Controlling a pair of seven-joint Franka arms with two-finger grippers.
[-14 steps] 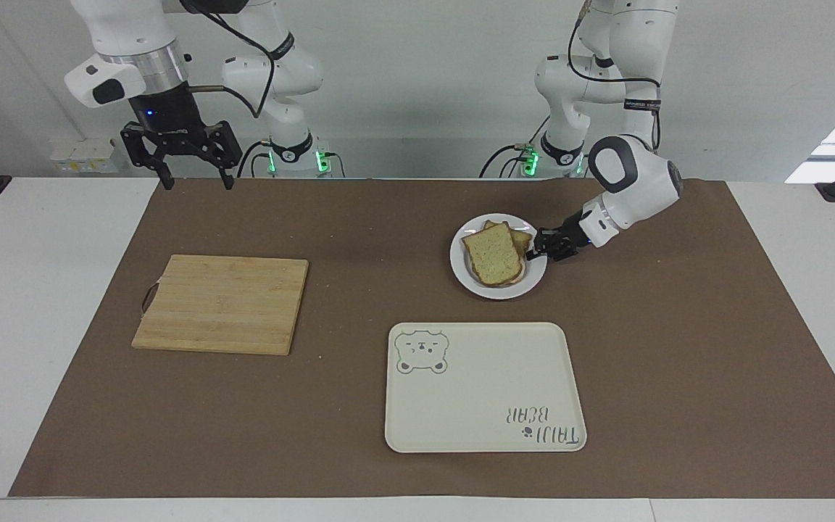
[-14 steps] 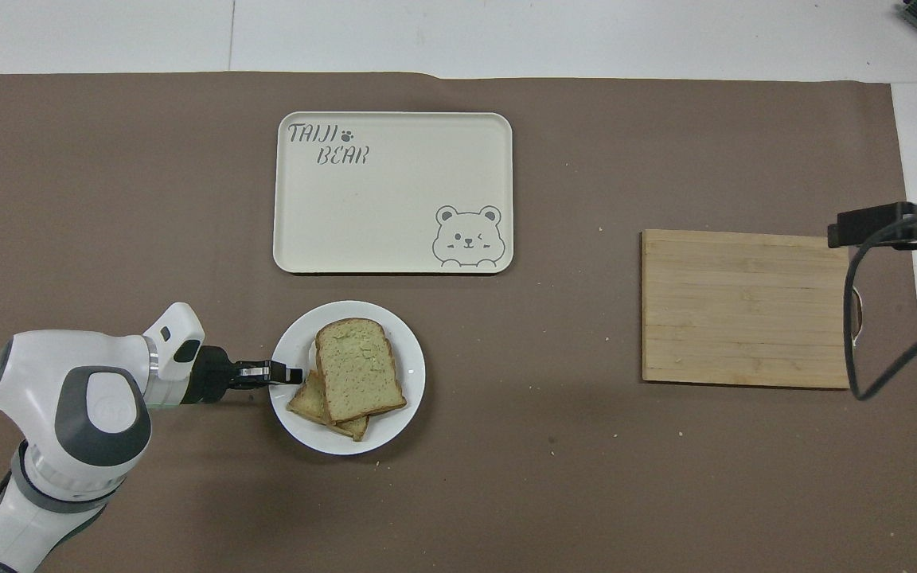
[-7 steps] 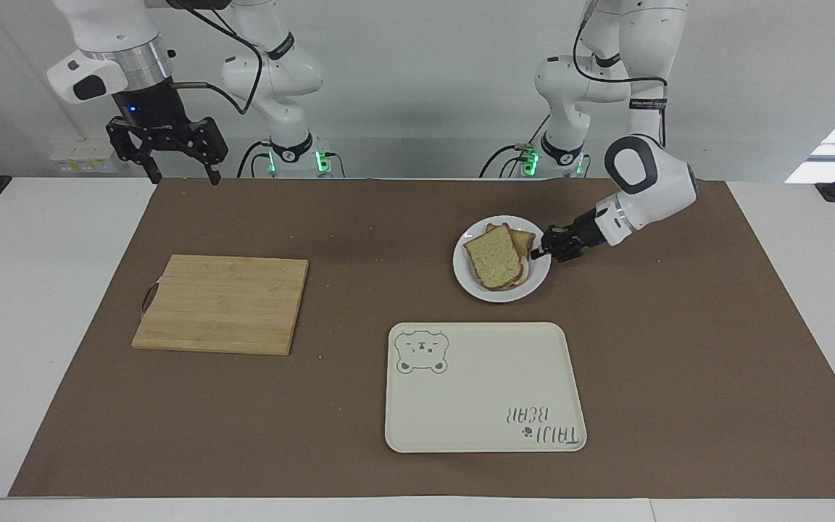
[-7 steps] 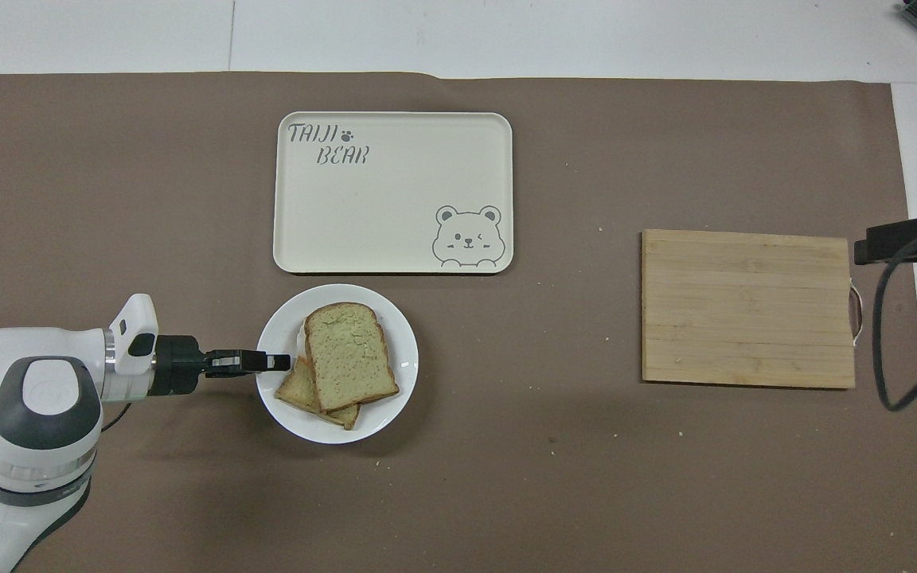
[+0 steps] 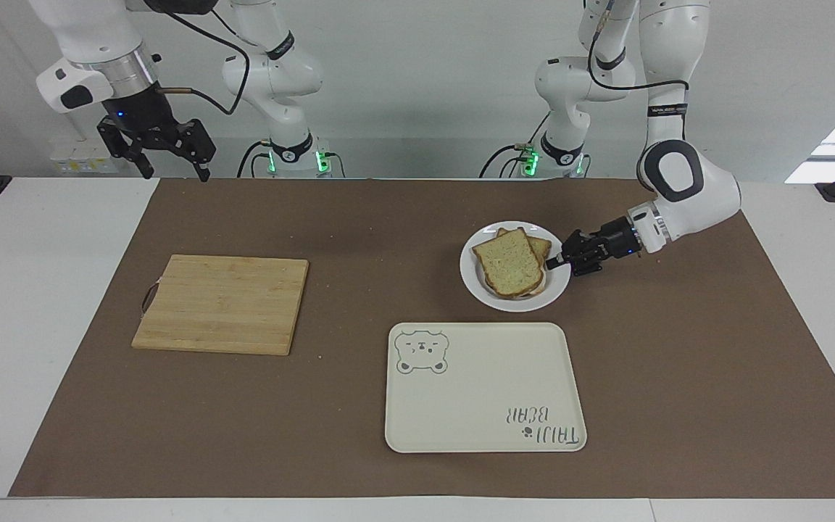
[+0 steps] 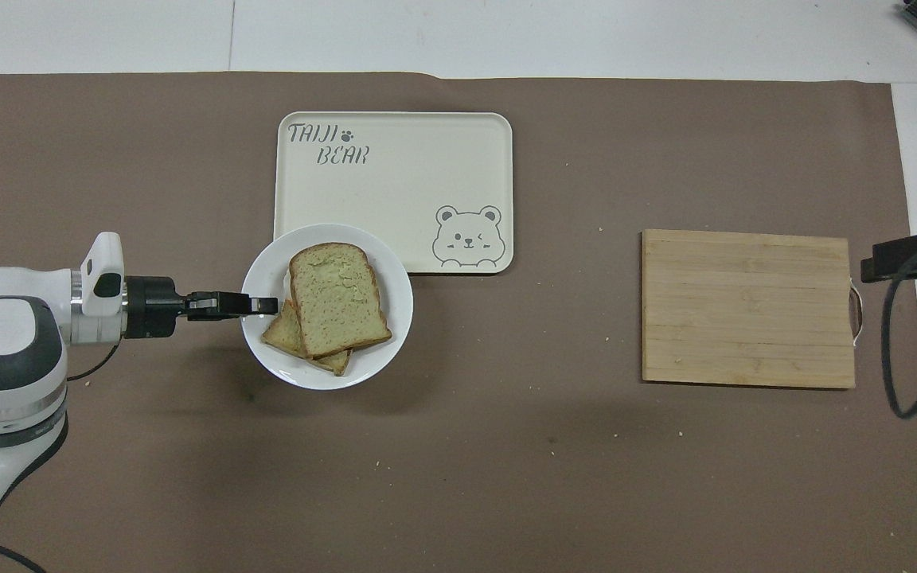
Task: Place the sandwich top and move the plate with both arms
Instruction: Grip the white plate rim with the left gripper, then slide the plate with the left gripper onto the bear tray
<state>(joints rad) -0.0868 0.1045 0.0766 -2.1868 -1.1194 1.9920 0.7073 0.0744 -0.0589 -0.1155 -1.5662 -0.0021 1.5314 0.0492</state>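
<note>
The white plate (image 5: 513,305) carries the sandwich top (image 5: 508,264), a pale speckled bread slice lying on a toast slice (image 5: 539,246). My left gripper (image 5: 557,262) is shut on the plate's rim at the left arm's end and holds the plate low over the mat. In the overhead view the plate (image 6: 323,382) overlaps the tray's near edge, with the sandwich top (image 6: 337,298) on it and the left gripper (image 6: 263,305) at its rim. My right gripper (image 5: 175,174) is open and empty, raised over the table's edge at the right arm's end.
A cream tray (image 5: 483,406) with a bear drawing lies farther from the robots than the plate; it also shows in the overhead view (image 6: 395,183). A bamboo cutting board (image 5: 222,303) lies toward the right arm's end, seen too from overhead (image 6: 747,307).
My left gripper has carried the plate with the sandwich away from the robots to the tray's near edge. My right gripper has drawn back toward its own end.
</note>
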